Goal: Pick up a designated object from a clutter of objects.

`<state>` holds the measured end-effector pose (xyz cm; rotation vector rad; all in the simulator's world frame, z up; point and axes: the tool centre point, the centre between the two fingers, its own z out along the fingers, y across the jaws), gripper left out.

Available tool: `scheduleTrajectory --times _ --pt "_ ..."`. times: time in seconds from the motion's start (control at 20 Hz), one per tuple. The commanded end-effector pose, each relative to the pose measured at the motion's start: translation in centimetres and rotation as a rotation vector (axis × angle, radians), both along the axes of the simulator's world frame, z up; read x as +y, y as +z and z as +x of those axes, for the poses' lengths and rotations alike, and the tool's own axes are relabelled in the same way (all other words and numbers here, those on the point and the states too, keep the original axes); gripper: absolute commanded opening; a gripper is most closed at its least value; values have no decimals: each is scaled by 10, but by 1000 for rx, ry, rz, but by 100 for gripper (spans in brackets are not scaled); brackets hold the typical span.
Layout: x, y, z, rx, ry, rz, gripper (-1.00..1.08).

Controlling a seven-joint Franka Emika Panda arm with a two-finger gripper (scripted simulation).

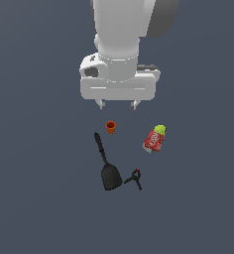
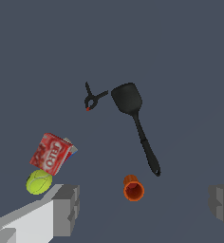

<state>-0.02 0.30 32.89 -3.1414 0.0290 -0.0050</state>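
The black spatula (image 1: 105,165) lies flat on the dark grey floor, its thin handle toward the arm and its broad blade away from it. It also shows in the wrist view (image 2: 135,122). My gripper (image 1: 117,104) hangs open and empty above the floor, above and just behind the tiny orange cup (image 1: 110,127). In the wrist view its fingers (image 2: 66,209) stand wide apart either side of the cup (image 2: 133,188). The small black clamp (image 1: 134,178) with a red spot lies beside the spatula's blade.
A red box (image 1: 153,141) lies on its side with a yellow-green ball (image 1: 160,130) against its end, to the exterior view's right of the cup. They show in the wrist view too, box (image 2: 51,154) and ball (image 2: 38,182).
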Motion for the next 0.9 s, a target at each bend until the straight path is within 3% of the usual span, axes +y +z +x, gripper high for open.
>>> scheduleTrajectory --times 0.0,0.45,0.85 --pt "0 0 0 0 0 0 100" --pt "-1 -11 -2 23 20 -28 100" --pt "-3 -19 1 23 35 -27 100"
